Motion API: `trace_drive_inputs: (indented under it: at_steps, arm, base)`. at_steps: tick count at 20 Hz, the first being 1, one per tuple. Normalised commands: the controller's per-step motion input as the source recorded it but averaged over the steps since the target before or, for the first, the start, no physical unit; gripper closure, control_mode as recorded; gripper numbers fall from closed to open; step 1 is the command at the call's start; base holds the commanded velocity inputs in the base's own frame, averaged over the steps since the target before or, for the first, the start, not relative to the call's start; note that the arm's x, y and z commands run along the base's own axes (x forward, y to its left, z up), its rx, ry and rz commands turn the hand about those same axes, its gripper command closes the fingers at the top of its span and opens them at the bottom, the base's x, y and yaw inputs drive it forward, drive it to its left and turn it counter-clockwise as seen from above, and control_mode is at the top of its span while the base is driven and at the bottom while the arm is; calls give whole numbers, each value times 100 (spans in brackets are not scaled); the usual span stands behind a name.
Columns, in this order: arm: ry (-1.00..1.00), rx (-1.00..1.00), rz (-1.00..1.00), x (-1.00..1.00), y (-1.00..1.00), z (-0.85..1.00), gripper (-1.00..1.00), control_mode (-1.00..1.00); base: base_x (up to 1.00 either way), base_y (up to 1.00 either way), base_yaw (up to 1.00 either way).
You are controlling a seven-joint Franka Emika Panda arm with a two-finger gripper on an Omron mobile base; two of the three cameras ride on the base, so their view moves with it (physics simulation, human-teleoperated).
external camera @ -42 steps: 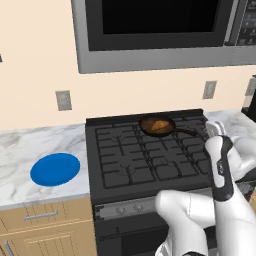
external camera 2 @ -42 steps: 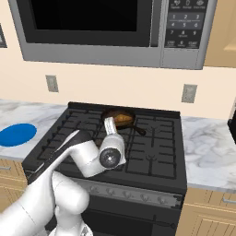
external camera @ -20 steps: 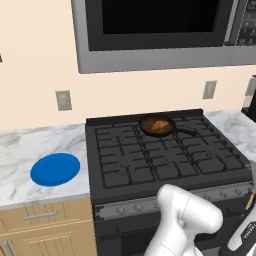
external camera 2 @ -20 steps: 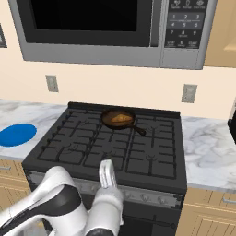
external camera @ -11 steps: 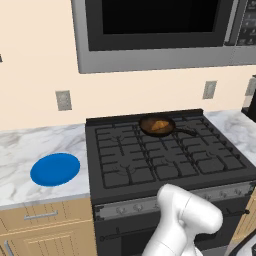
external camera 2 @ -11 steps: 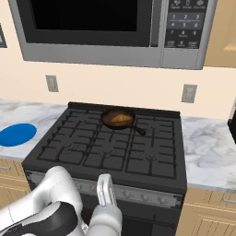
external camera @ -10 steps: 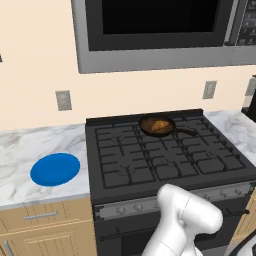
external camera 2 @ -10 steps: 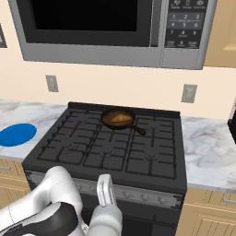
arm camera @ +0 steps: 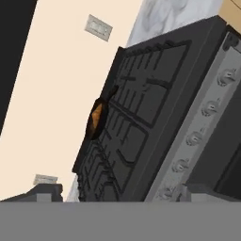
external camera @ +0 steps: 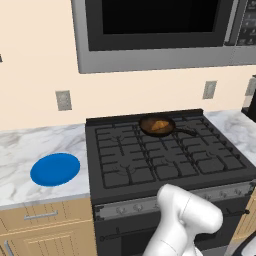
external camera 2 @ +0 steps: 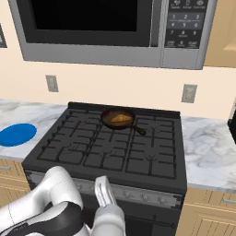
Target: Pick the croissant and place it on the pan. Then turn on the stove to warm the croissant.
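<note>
The croissant [external camera: 160, 124] [external camera 2: 120, 119] lies inside the small dark pan [external camera: 150, 128] [external camera 2: 109, 120] on a back burner of the black stove [external camera: 125, 170] [external camera 2: 92, 156]. In the hand view the croissant [arm camera: 97, 116] is an orange patch in the pan [arm camera: 91, 128], far across the grates. My gripper [external camera 2: 105, 193] [arm camera: 126, 193] is low in front of the stove's silver knob strip [external camera 2: 145, 197] [arm camera: 193, 138]. It is open, its dark fingertips [arm camera: 45, 190] stand wide apart, and it holds nothing.
A flat blue plate [external camera: 55, 169] [external camera 2: 16, 134] rests on the marble counter [external camera: 30, 150] left of the stove. More counter [external camera 2: 207, 147] lies to the right. A steel microwave [external camera: 155, 30] [external camera 2: 106, 27] hangs above. Wooden cabinets [external camera: 45, 230] flank the oven.
The arm has swung down from above the grates to low in front of the knob strip. In the last half second it has barely moved. The croissant has stayed in the pan.
</note>
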Motion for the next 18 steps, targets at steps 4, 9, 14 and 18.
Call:
trace_drive_inputs:
  at_steps: [4,9,14,18]
  arm:
    - [0,-15,13,0,0,-14,-100,-100]
    - [0,-13,10,0,0,-13,-100,-100]
    - [0,-9,6,0,0,-10,-100,-100]
    - [0,-5,0,0,7,-9,-100,-100]
  base:
    - [0,0,0]
    - [0,0,0]
    - [0,0,0]
    - [0,0,0]
